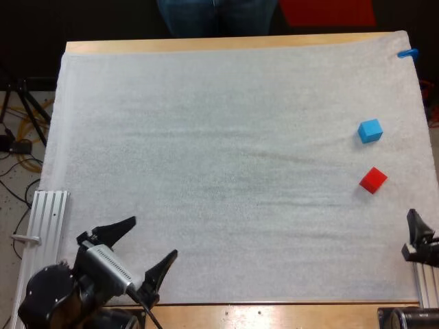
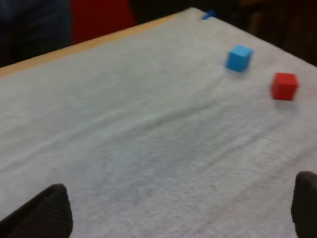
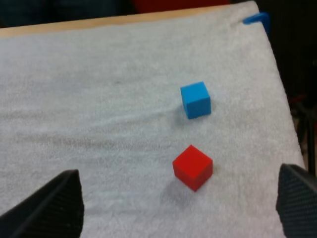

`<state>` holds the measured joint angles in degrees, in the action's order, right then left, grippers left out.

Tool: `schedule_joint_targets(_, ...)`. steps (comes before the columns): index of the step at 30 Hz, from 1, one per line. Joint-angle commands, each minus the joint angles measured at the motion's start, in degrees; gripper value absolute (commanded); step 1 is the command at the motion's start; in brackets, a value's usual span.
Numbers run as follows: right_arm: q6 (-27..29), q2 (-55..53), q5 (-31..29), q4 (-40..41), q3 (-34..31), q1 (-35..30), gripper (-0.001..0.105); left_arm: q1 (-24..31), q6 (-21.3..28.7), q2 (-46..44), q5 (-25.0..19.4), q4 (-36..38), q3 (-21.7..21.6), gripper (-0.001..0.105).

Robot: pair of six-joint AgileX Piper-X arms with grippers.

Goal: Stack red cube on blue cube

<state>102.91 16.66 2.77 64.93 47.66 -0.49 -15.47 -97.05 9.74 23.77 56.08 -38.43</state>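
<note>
My left gripper (image 1: 140, 252) and right gripper (image 3: 176, 213) both hang released. The red cube (image 1: 373, 179) sits corner-on toward me on the white mat (image 1: 206, 171), just apart from the squarer-set blue cube (image 1: 370, 130).

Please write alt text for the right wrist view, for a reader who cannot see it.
A red cube and a blue cube sit apart on a white mat, the blue one farther off. The right gripper is open, clear of both cubes.
</note>
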Motion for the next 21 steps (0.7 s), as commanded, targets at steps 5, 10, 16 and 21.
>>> schedule_joint_targets(5, -0.8, 6.9, 2.1, 4.8, 5.5, 0.2, 0.077, -6.1, 0.6, 5.0, 0.5, -0.8, -2.8, 0.087)
schedule_joint_targets(10, -1.2, 12.5, 3.6, 5.4, 8.5, 0.2, 0.077, -12.0, 5.2, 10.1, 0.5, -1.0, -4.8, 0.087)
schedule_joint_targets(16, -1.8, 17.8, 3.6, 5.6, 8.6, 0.2, 0.077, -14.1, 5.2, 14.3, 0.3, -4.7, -4.7, 0.087)
schedule_joint_targets(21, -4.0, 23.5, 3.6, 5.6, 8.6, 0.2, 0.077, -14.1, 5.2, 15.2, -3.5, -11.3, -4.7, 0.087)
